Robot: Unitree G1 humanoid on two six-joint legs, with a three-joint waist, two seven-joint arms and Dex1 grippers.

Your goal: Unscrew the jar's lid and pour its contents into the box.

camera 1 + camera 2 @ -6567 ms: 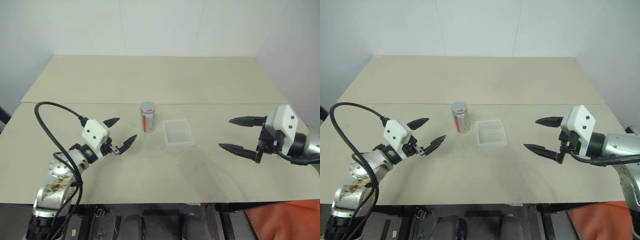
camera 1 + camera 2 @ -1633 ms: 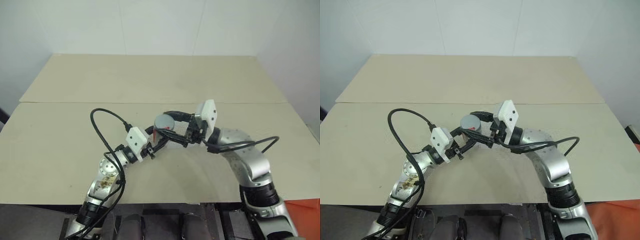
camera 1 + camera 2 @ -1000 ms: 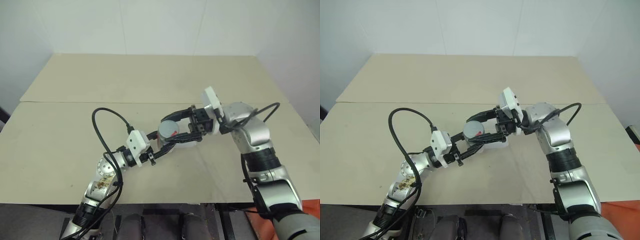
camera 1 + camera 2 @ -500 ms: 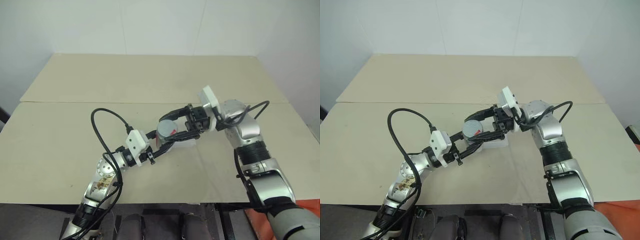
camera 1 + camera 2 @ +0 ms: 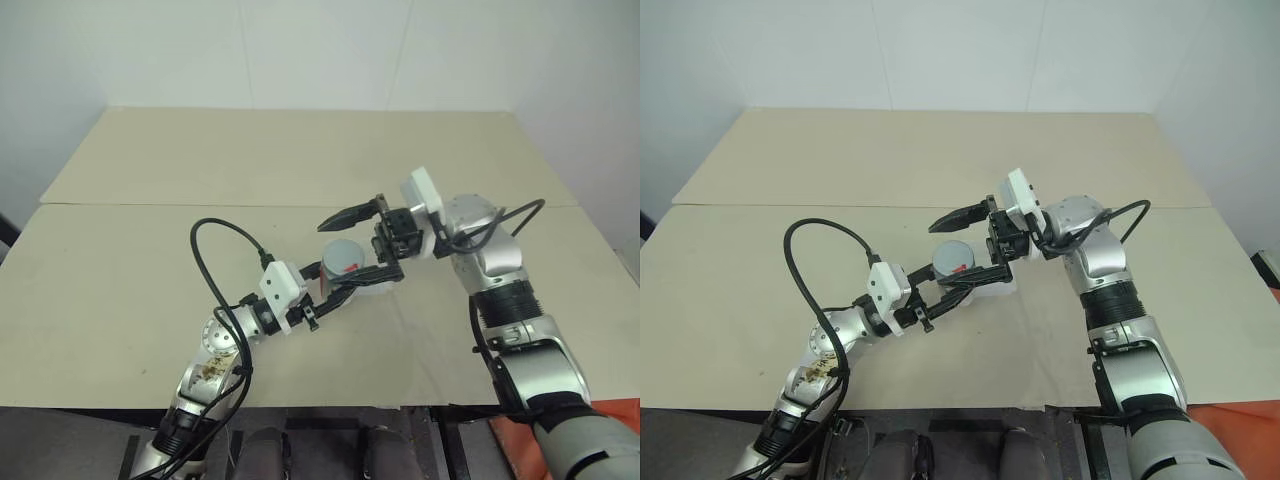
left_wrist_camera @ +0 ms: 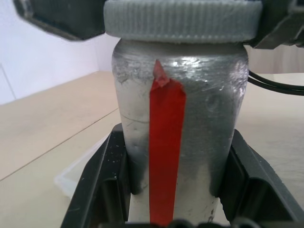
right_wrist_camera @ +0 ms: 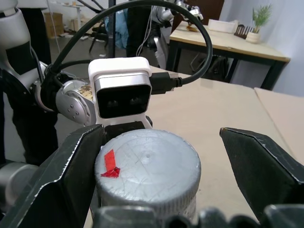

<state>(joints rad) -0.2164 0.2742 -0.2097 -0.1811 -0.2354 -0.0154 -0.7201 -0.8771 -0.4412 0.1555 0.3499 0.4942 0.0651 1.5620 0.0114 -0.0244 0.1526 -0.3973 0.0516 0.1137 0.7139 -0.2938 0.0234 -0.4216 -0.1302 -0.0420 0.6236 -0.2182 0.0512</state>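
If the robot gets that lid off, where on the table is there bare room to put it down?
The far half of the beige table, beyond the seam, is bare, as are the near left side and the right edge. The middle is crowded: the left gripper holds the silvery jar with its grey lid, the open right gripper straddles it, and the clear plastic box lies beneath.

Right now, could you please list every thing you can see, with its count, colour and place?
jar: one, silvery with a red strip, held off the table above its middle.
lid: one, grey with a small red mark, on top of the jar.
box: one, clear whitish, on the table, beside the jar, partly hidden.
table: one, beige.
left tool: one, black fingers, shut on the jar's body.
right tool: one, black fingers, open on either side of the lid.
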